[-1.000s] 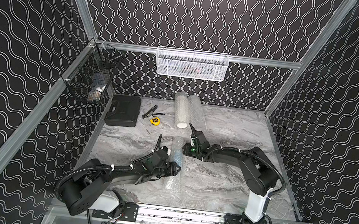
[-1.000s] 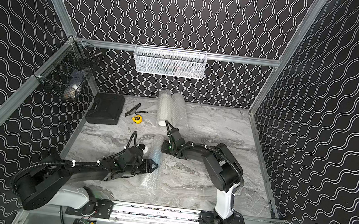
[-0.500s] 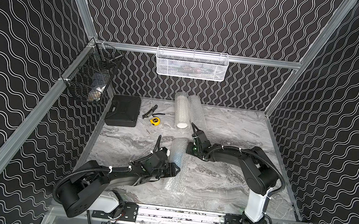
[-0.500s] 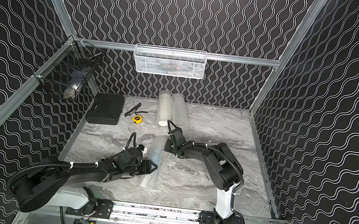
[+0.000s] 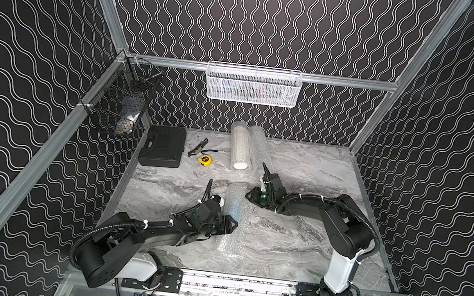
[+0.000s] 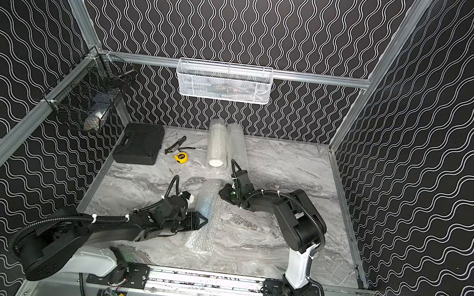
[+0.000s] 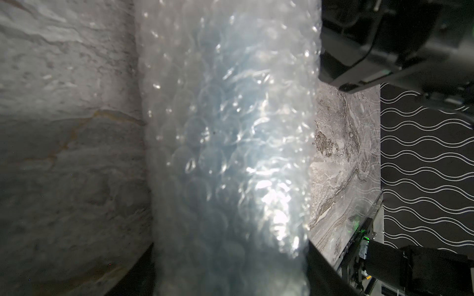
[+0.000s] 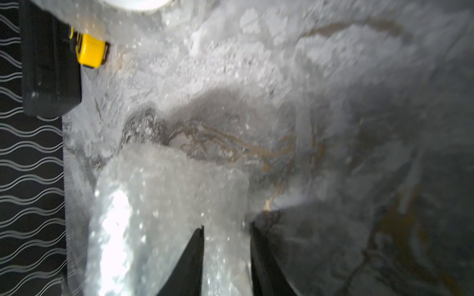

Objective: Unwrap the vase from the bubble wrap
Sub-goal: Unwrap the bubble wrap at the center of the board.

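The bubble wrap (image 5: 234, 203) bundle lies mid-table (image 5: 295, 237) between both arms. The left gripper (image 5: 231, 225) clamps it, apparently as an anchor. The right gripper (image 5: 249, 197) stands spread around its edge, seemingly ready to peel.

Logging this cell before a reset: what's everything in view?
bubble-wrapped bundle: 1, whitish, table centre
bubble wrap rolls: 2, whitish, back of table
case: 1, black, back left
tape measure: 1, yellow, beside case
hand tool: 1, dark, behind tape measure
mesh basket: 1, white, back wall
wire basket: 1, black, left wall
table: 1, grey marble
left end effector: 1, black, gripping bundle
right end effector: 1, black, open, at bundle's far end
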